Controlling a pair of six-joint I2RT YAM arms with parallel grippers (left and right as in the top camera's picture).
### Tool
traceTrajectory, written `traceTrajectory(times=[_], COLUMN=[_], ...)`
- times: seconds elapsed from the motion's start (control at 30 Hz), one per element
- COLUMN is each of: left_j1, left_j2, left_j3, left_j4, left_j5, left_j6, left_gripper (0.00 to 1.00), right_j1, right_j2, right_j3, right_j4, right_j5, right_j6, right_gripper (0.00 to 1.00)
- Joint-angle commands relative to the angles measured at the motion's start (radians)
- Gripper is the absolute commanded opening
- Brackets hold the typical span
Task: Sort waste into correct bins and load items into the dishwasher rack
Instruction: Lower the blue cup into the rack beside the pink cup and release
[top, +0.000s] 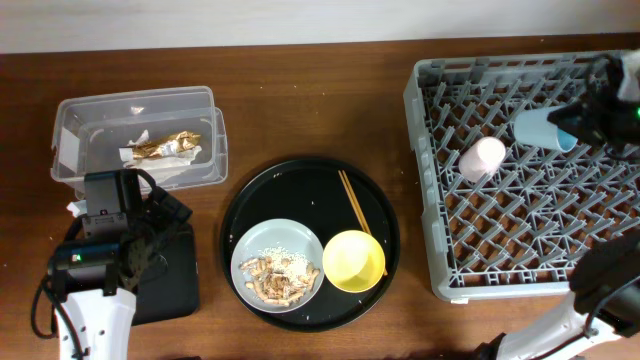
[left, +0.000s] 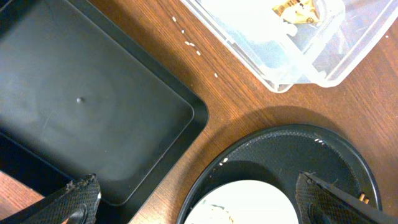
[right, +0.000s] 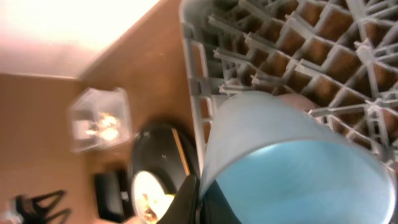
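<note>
Right gripper (right: 202, 196) jaws pinching small blue plastic cup (top: 545, 128) at rim: light, rigid, slippery. Left gripper (left: 199, 202) jaws spread, empty. Release over light-grey lattice dishwasher rack (top: 440, 250).

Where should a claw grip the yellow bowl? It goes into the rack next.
Grip the yellow bowl by its right rim, coming from above with one finger inside. It sits upright and open, and the grey plate crowds its left side.
</note>
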Motion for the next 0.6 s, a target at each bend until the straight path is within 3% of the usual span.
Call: traceTrajectory(times=[0.0,0.2,0.4,0.5,0.57], left_j1=[0.005,0.005,0.005,0.005,0.005], left_j2=[-0.006,-0.006,-0.006,-0.006,-0.006], left_j3=[-0.001,-0.001,-0.001,-0.001,-0.001], left_j4=[0.000,0.000,0.000,0.000,0.000], left_j5=[-0.014,-0.014,-0.014,-0.014,-0.014], left_j6=[0.013,0.013,0.013,0.013,0.013], left_gripper=[0.99,0.99,0.99,0.99,0.99], right_j1=[-0.082,-0.115,-0.116,-0.117,-0.117], right_j2=[0.000,0.008,0.055,0.092,0.113], right_j3=[-0.182,-0.450,-0.506,-0.510,-0.510], right_j4=[0.097,0.339,0.383,0.422,0.426], right_j5=[-0.354,-0.525,-0.524,-0.436,-0.425], right_j6=[-0.113,-0.112,-0.069,0.070,0.080], right_gripper=[0.04,0.04,0.04,0.04,0.04])
